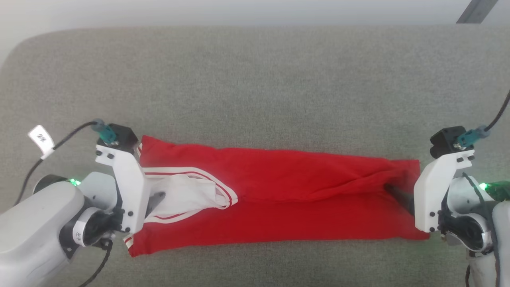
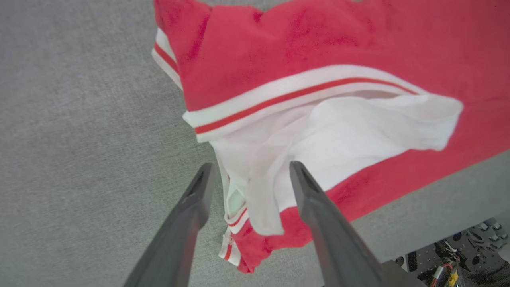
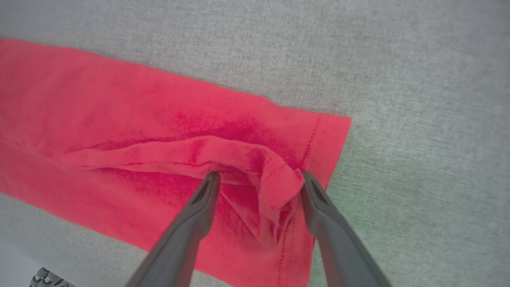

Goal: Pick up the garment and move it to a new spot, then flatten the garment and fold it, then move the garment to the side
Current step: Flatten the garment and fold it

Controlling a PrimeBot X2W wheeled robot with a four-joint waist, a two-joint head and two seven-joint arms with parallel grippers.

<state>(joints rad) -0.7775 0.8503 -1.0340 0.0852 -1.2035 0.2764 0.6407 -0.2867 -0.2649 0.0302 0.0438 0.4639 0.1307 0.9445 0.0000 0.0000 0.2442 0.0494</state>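
Observation:
The garment (image 1: 279,199), a red jersey with white sleeves and red-and-white striped trim, lies in a long folded strip across the grey surface. At its left end, my left gripper (image 1: 158,198) is open. Its two dark fingers (image 2: 199,191) stand apart on either side of the crumpled white sleeve (image 2: 338,131), which lies loose between them. My right gripper (image 1: 393,190) is open at the strip's right end. A raised ridge of the garment (image 3: 239,159) sits loose between the right fingers (image 3: 203,199), near the hem.
A grey fabric-covered table (image 1: 255,79) stretches far behind the garment, with its rounded corner at the back left. A narrower band of it runs along the front edge. Cables trail from both wrists at the sides.

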